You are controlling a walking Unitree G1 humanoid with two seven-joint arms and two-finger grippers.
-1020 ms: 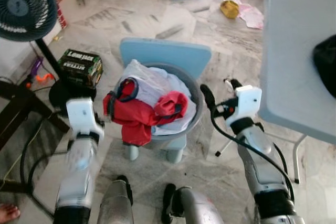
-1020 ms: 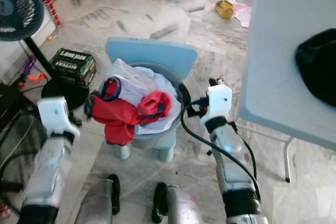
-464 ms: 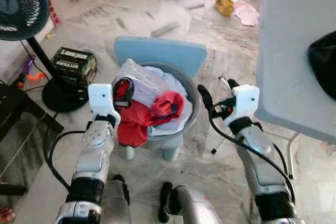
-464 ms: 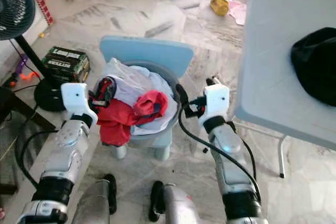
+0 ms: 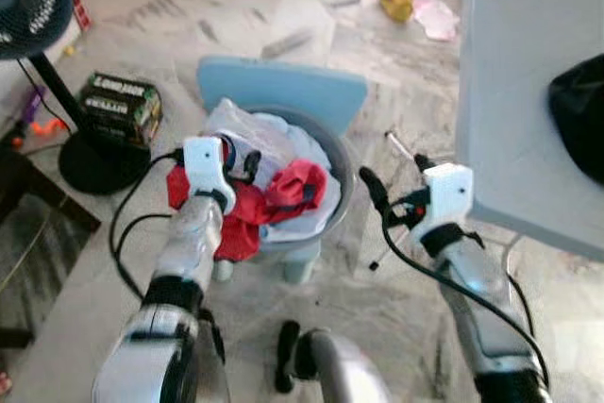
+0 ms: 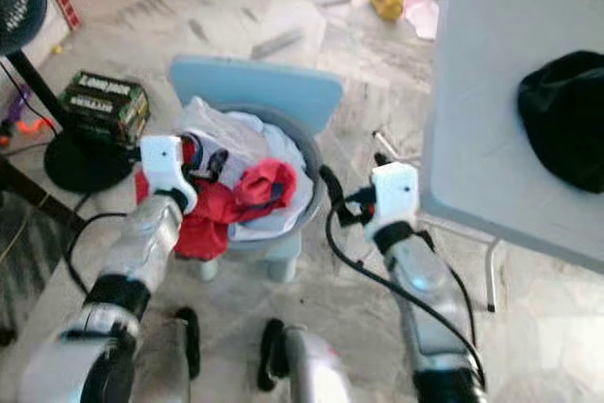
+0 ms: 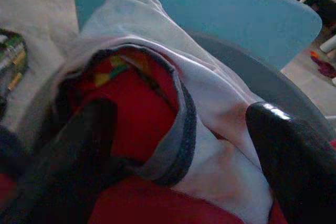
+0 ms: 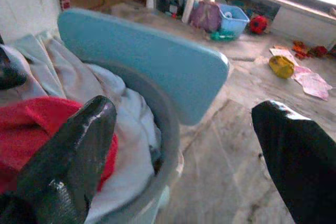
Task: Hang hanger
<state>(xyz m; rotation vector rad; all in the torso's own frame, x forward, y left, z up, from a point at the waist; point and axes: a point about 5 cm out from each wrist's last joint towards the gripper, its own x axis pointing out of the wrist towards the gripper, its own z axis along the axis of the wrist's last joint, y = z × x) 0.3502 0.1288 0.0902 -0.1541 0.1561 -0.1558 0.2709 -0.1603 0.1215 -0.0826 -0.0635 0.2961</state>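
Observation:
A grey basin (image 5: pixel 345 179) heaped with laundry sits on a light-blue chair (image 5: pixel 283 93). On top lie a red garment (image 5: pixel 294 192) and white cloth (image 5: pixel 274 137). My left gripper (image 5: pixel 242 163) is over the basin's left side, just above the pile. In the left wrist view it (image 7: pixel 184 145) is open, with a red garment's dark-edged collar (image 7: pixel 181 124) and white cloth between its fingers. My right gripper (image 5: pixel 392 188) hangs open beside the basin's right rim, holding nothing. Its fingers (image 8: pixel 68 166) frame the chair back (image 8: pixel 147 72).
A standing fan (image 5: pixel 28 2) and a dark printed box (image 5: pixel 118 109) are on the floor at left. A pale table (image 5: pixel 519 82) with a black bundle (image 5: pixel 580 115) stands at right. Toys and papers (image 5: pixel 420 7) litter the far floor. My own feet (image 5: pixel 288 370) show below.
My left arm has swung in from the left side to over the laundry pile. The right arm has held its place. The camera has shifted slightly.

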